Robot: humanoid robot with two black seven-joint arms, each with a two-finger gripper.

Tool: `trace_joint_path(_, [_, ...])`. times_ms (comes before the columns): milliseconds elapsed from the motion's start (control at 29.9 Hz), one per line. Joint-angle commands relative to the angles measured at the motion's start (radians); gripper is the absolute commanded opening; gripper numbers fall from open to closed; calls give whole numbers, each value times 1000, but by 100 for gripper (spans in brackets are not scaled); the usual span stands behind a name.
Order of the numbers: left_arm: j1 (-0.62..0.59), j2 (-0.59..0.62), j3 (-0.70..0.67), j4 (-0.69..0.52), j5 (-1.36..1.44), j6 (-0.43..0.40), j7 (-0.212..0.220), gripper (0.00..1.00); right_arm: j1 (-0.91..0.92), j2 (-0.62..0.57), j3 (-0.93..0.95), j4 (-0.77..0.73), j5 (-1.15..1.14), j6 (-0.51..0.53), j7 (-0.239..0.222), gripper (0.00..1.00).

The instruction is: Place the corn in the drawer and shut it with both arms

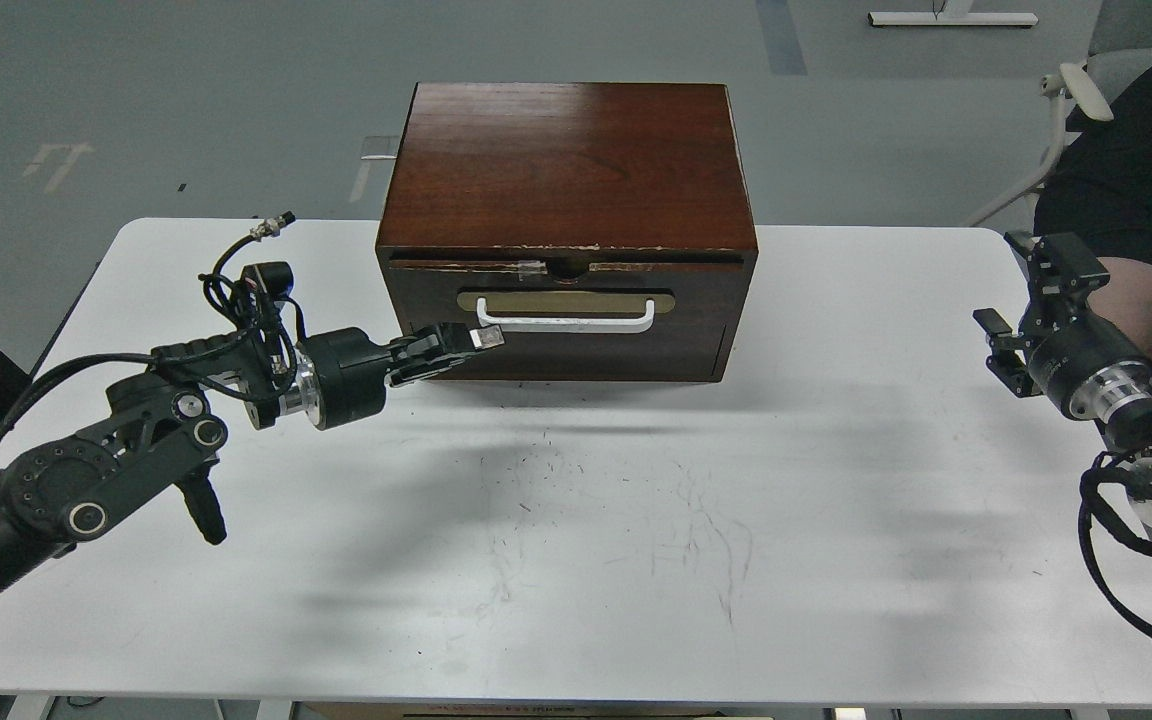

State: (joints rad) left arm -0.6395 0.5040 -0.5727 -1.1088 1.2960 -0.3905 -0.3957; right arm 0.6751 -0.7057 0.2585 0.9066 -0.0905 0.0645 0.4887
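Note:
The dark brown drawer (701, 300) with its white bar handle (566, 324) sits pushed in almost flush with the front of the wooden cabinet (566, 160). The corn is hidden inside. My left gripper (484, 337) reaches in from the left with its fingers together. Its tips are at the drawer front, by the left end of the handle. My right gripper (999, 280) hovers over the table's right edge, far from the cabinet, with fingers spread and nothing between them.
The cabinet stands at the back middle of the white table (636, 520). A seated person (1126, 190) and a chair (1076, 95) are at the far right, beside my right arm.

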Motion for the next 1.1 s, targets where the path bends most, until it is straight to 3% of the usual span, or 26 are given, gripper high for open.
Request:
trace_joint_path(0, [0,-1,-1,7,-1,16,0,0,-3,-3,1,0,0,-2,0,100])
trace_joint_path(334, [0,-9,-4,6,-4,36,-2,0,-3,-3,1,1,0,-2,0,100])
trace_joint_path(535, [20,8,11,-31,-6,1,-11,0,-3,-5,1,1,0,-2,0,100])
trace_joint_path(735, [57,77,5,-121,-10,-91,-90,0,-3,-6,1,0,0,-2,0,100])
trace_joint_path(802, [64,102,-6,-146,-61,-94,-93,18,-3,-6,2,1,0,-2,0,100])
trace_joint_path(835, [66,123,-7,-161,-134,-94,-93,44,-3,-6,4,1,0,-2,0,100])
trace_joint_path(902, [64,149,-7,-174,-232,-94,-93,75,-3,-6,13,3,0,-2,0,100])
trace_joint_path(936, [64,172,-9,-181,-339,-94,-93,100,-3,-6,22,3,0,-2,0,100])
trace_joint_path(1069, [64,214,-38,-183,-579,-80,-93,100,-3,3,62,8,0,-3,0,100])
